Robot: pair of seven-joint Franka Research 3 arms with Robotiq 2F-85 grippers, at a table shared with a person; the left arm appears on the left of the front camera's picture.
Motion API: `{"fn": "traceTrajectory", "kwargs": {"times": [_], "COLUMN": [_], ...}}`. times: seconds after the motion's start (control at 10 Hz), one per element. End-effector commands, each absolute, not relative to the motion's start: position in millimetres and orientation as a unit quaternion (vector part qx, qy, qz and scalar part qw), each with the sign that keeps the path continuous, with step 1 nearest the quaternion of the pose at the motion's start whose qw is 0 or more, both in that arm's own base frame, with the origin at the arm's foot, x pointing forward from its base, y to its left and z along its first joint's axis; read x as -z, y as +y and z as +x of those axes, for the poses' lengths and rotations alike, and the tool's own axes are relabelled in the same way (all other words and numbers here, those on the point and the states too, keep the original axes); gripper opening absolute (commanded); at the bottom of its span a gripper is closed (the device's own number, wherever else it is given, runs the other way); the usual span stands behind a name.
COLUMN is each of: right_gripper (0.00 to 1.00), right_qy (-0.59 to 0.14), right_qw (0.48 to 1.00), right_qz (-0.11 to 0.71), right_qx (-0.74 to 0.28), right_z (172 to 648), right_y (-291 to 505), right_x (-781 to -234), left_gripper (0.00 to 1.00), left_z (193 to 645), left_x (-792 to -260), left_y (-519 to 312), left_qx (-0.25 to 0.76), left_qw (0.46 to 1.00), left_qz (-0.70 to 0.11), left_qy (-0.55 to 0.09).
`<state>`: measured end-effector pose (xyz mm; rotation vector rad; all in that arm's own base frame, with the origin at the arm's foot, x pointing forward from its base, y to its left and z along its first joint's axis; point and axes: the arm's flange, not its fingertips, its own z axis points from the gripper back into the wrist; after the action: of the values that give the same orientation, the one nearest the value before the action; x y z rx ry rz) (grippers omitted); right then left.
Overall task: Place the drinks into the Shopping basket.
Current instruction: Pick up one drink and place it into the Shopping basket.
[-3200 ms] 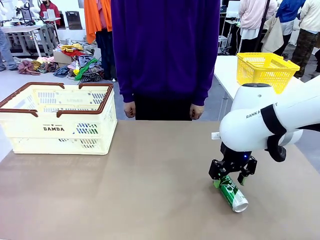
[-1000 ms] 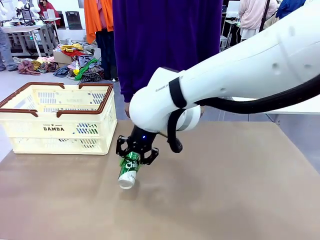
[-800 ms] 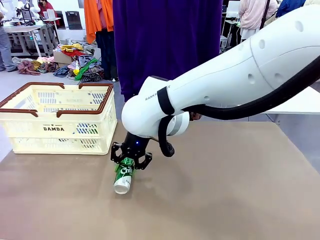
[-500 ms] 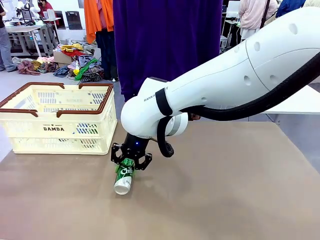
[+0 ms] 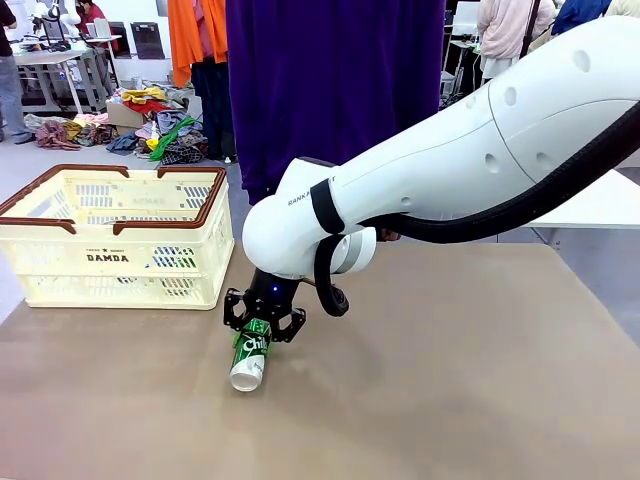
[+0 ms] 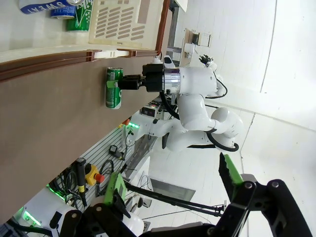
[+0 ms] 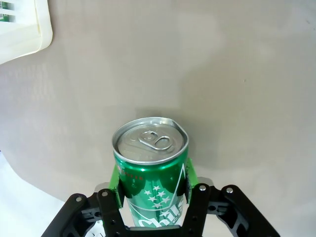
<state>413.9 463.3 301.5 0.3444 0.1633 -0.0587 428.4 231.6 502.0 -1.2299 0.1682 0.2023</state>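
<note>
A green can [image 5: 250, 352] hangs tilted just above the brown table, its silver end pointing down toward me. My right gripper [image 5: 263, 318] is shut on its upper body, a short way right of the Shopping basket's [image 5: 60, 250] front corner. In the right wrist view the green pads [image 7: 117, 183] press both sides of the can [image 7: 150, 165], and the basket's corner [image 7: 22, 29] shows at top left. In the left wrist view my left gripper [image 6: 171, 175] stands open and holds nothing, far from the held can [image 6: 113, 89]. A blue can [image 6: 42, 6] and a green can [image 6: 79, 15] lie inside the basket [image 6: 118, 19].
A person in a purple top [image 5: 330, 90] stands at the table's far edge behind my right arm [image 5: 450, 170], which spans the table from the right. Bare brown tabletop [image 5: 450, 380] stretches to the right and front.
My right gripper has carried the green can across the table from right to left. Over the last second it drifted slightly left and lower, then held almost still.
</note>
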Motion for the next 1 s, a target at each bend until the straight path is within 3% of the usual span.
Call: {"fn": "traceTrajectory", "kwargs": {"times": [0.0, 0.6, 0.7, 0.8, 0.9], "right_gripper": [0.00, 0.00, 0.45, 1.00, 1.00], "right_qy": [0.078, 0.080, 0.084, 0.091, 0.095], "right_qw": [0.981, 0.985, 0.985, 0.984, 0.984], "right_qz": [0.176, 0.153, 0.154, 0.150, 0.148], "right_qx": [0.028, -0.003, -0.008, -0.016, -0.018], "right_z": [413.1, 414.9, 414.2, 415.2, 416.0], "right_y": [465.0, 467.2, 467.6, 467.8, 467.9], "right_x": [-306.9, -288.1, -286.5, -284.1, -283.0], "left_gripper": [1.00, 1.00, 1.00, 1.00, 1.00], "left_z": [425.1, 425.1, 425.1, 425.1, 425.1], "left_x": [-505.2, -505.2, -505.2, -505.2, -505.2], "left_y": [230.4, 230.4, 230.4, 230.4, 230.4], "left_qx": [-0.097, -0.097, -0.097, -0.097, -0.097], "left_qw": [0.808, 0.808, 0.808, 0.808, 0.808], "left_qz": [-0.576, -0.576, -0.576, -0.576, -0.576], "left_qy": [0.085, 0.085, 0.085, 0.085, 0.085]}}
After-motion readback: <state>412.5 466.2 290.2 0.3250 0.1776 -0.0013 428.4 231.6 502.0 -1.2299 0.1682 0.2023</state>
